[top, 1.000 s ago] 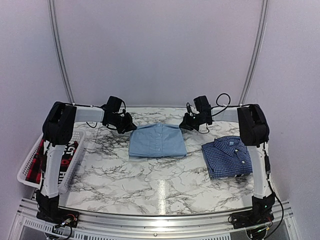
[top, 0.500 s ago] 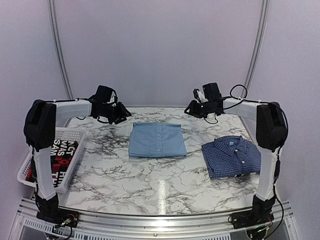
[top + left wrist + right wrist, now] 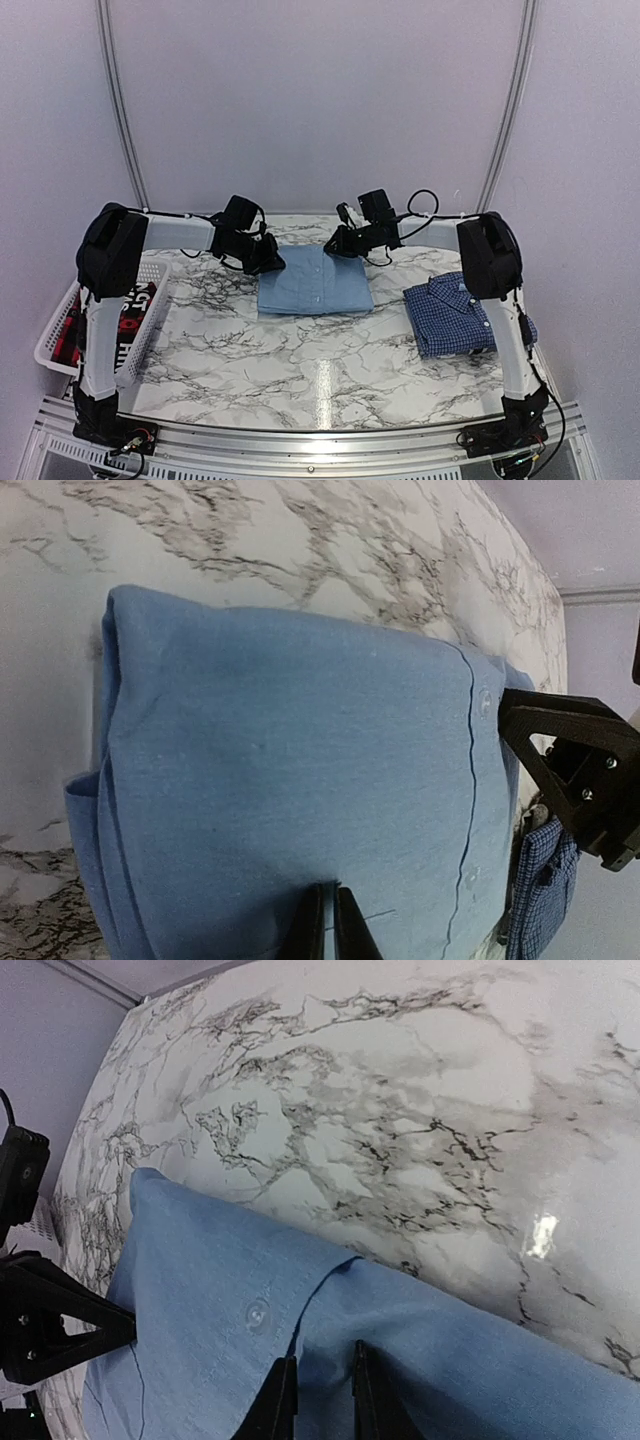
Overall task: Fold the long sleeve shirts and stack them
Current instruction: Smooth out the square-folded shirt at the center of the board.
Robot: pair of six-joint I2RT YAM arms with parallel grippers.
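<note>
Where plain pale walls [image 3: 320,100] close the room, a marbled surface [image 3: 330,370] is seen. The folded light blue shirt [image 3: 315,283] is laid at its far middle, a folded edge toward the wall, long axis left-right. The left hand [image 3: 274,262] is shut at its corner; the right hand [image 3: 335,248] has its grip not to be told.

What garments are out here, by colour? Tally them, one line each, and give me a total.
Light blue shirt: 1
Dark blue checked shirt: 1
Red-and-black garment, in the basket: 1
Total: 3
</note>
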